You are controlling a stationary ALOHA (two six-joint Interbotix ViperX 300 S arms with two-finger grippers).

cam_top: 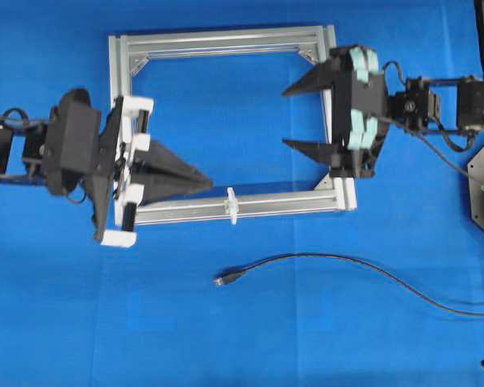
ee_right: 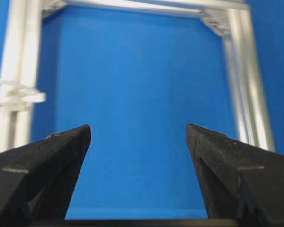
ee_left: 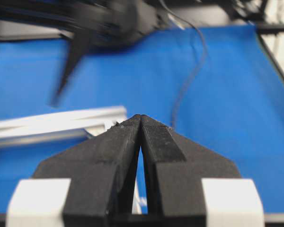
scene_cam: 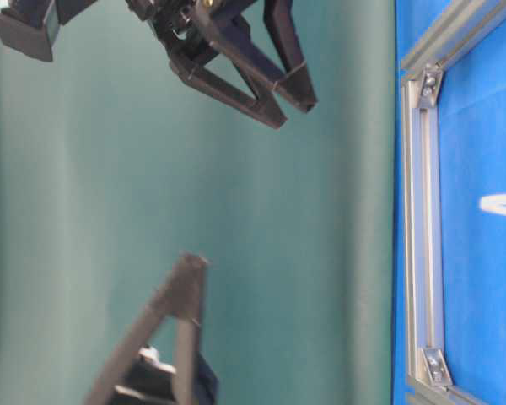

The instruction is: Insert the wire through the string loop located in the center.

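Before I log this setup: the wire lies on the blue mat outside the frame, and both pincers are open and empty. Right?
Not quite. The wire does lie outside the frame, and the right pincer is open and empty, but the left pincer is shut, empty too. The left wrist view shows its fingers pressed together.

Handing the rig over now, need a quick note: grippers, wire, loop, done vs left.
Left gripper: shut, empty, tips over the inside of the frame near the middle of its bottom bar.
Right gripper: wide open, empty, over the frame's right side.
Wire: loose on the blue mat below the frame, plug at its left end, untouched by either gripper.
String loop: across the middle of the frame's bottom bar, nothing through it.
Done: nothing yet on the wire.
Left: pick up the wire near the plug and thread it through the loop.
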